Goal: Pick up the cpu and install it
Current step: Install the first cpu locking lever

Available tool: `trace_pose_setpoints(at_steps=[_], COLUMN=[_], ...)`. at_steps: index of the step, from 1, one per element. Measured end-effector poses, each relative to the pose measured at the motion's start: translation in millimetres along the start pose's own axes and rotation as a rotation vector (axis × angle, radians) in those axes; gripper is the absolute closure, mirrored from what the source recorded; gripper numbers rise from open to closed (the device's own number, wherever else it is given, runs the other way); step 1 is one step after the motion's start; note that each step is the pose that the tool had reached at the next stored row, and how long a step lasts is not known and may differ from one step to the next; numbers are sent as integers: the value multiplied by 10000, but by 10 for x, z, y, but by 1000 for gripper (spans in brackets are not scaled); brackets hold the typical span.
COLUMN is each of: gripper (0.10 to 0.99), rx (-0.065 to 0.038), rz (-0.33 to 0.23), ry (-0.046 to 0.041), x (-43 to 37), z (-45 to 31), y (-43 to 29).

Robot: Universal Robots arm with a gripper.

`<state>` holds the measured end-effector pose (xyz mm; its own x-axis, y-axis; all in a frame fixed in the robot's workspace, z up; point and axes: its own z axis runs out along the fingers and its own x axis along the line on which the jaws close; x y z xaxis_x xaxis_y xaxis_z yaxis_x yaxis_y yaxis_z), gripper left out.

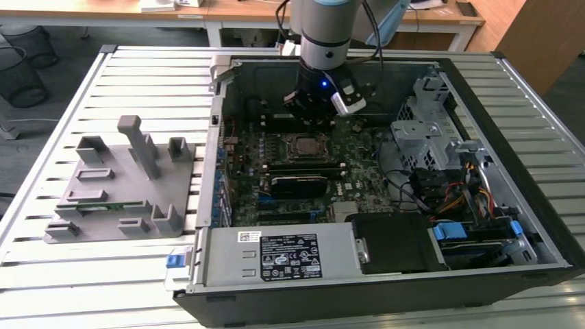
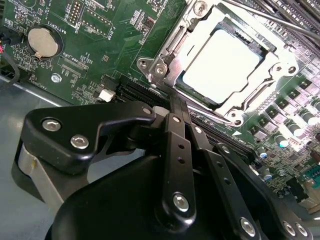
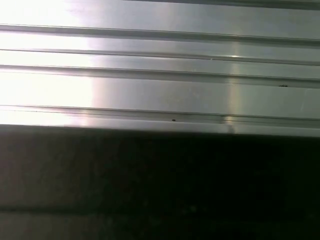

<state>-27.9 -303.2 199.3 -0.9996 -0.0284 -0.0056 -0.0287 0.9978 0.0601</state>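
Black gripper [image 2: 176, 102] with fingers pressed together, holding nothing, hovering just beside socket [image 2: 227, 62] | silver cpu [image 2: 222, 65] seated inside its metal frame, apparently placed already | green motherboard [image 2: 105, 45] beneath.

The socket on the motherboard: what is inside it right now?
In the second wrist view the cpu lies inside the socket, its shiny top showing within the metal frame. The contacts beneath are covered. The end effector sits beside the socket, not on the chip.

A slatted silver metal desk [image 1: 137, 62] stands on grey floor [image 1: 27, 147]; at eleven o'clock, black mesh wastebaskets [image 1: 18, 72]; at twelve, light wooden tables [image 1: 238, 10].
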Motion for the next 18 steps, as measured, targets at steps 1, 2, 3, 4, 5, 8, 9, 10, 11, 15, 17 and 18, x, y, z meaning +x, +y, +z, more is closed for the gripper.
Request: trace_pose_setpoints(at_steps=[1,2,3,4,5,8,9,10,11,15,17,18], gripper=[980,980,980,980,980,980,980,980,980,980,980,980], rx=[0,-1,0,-1,-1,-1,-2,-4,-3,-2,-2,-1], rz=[-1,-1,-1,-1,-1,-2,-2,-2,-2,0,-1,-1], ry=[0,-1,-1,-2,-2,-1,-1,-3,-2,-1,-1,0], x=[0,-1,-1,-1,-1,-3,-5,-8,-10,-16,-18,-19], z=[0,1,-2,-7,-11,-21,-22,-23,-24,-27,-27,-27], y=[0,0,1,1,1,2,2,2,2,2,2,2])
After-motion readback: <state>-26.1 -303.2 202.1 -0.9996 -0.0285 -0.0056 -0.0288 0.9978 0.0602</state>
